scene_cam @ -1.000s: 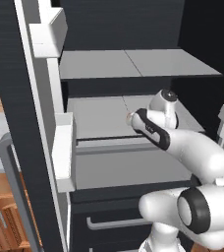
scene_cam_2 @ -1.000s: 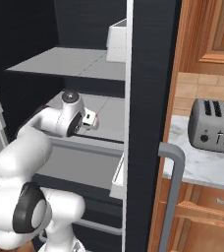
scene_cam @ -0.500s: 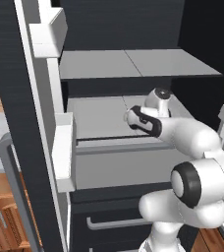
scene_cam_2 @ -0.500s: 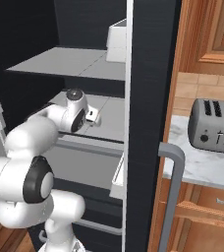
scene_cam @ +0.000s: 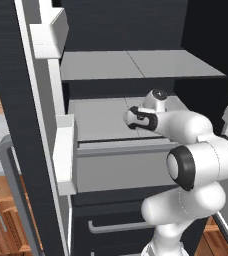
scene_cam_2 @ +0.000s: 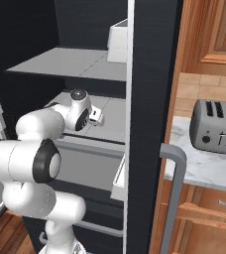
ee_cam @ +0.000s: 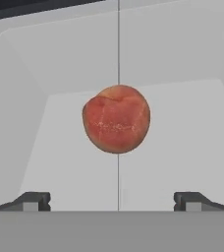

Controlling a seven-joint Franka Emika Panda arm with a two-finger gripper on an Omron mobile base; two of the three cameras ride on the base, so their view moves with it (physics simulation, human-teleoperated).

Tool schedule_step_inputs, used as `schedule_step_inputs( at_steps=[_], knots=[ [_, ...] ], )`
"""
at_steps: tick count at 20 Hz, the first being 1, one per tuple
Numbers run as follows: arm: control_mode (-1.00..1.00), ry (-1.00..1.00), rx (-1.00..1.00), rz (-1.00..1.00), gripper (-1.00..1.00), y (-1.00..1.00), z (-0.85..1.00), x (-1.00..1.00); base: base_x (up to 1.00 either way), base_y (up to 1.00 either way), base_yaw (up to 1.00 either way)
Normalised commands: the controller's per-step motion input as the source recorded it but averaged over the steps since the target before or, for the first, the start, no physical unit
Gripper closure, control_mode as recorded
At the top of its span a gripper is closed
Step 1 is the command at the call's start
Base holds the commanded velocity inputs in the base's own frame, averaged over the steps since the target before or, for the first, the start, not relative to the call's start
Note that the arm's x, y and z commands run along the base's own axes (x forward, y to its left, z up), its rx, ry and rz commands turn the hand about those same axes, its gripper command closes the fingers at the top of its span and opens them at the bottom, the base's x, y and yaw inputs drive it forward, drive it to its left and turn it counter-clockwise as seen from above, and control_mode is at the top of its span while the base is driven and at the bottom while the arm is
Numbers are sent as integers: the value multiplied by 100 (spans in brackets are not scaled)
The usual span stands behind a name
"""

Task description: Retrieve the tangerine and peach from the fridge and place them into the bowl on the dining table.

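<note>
Gripper released, jaws wide, aimed at the peach centred ahead on the fridge shelf; spread suits straddling it.

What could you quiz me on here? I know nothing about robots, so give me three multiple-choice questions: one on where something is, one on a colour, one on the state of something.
1. Where does the fruit lie?
A. on a light grey shelf inside the fridge
B. on the marble counter by the toaster
C. between shut fingers

2. What colour is the toaster?
A. red
B. grey
C. yellow

3. How does the gripper stand?
A. shut on the fruit
B. open, fruit ahead
C. shut, empty

Answers:
1 A: the peach rests on the fridge shelf in the hand view.
2 B: the toaster is grey.
3 B: the gripper has its tips wide apart, short of the fruit.
</note>
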Motion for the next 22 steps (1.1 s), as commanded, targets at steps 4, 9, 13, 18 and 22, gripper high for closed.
schedule_step_inputs(
  at_steps=[4,9,13,18,22],
  knots=[
    [-100,0,0,-2,-100,0,-21,33,0,0,0],
    [-100,0,0,-3,-100,0,-15,29,0,0,0],
    [-100,0,0,-3,-100,0,-13,27,0,0,0],
    [-100,0,0,-4,-100,-1,-9,24,0,0,0],
    [-100,0,0,-4,-100,-4,-3,22,0,0,0]
  ],
)
